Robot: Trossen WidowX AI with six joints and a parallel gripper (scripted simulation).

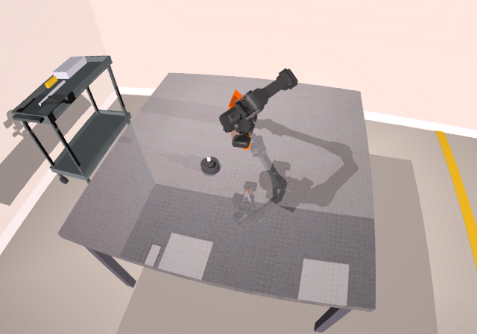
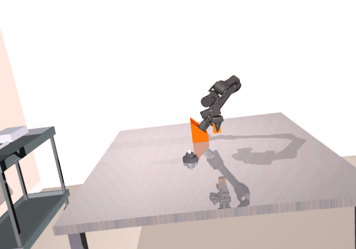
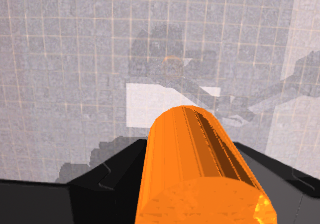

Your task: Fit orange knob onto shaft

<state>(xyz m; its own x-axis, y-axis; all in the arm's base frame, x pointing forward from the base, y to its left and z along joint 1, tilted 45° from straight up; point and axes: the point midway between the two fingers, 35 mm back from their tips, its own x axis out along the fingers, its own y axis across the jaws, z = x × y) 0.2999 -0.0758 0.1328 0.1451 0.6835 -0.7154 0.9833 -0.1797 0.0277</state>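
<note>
The orange knob (image 1: 247,147) (image 2: 217,132) (image 3: 180,154) is between the fingers of my gripper (image 1: 241,142) (image 2: 217,128) (image 3: 187,149), which is shut on it. In the exterior view it is upright or nearly so, held above the table. The wrist view shows its ribbed side and one end; its hole and flat side are hidden. The round dark pedestal (image 1: 209,168) (image 2: 190,159) stands on the table, left of the gripper in the top and exterior views. Its short silver shaft (image 1: 209,159) (image 2: 189,151) points up, bare. The shaft's flat side cannot be made out.
An orange wedge-shaped mount (image 1: 234,98) (image 2: 199,136) stands behind the gripper at the arm's lower end. The grey table (image 1: 173,207) (image 2: 129,194) shows shadows and reflections of the arm. A dark cart (image 1: 88,138) (image 2: 37,206) stands to the left, off the table.
</note>
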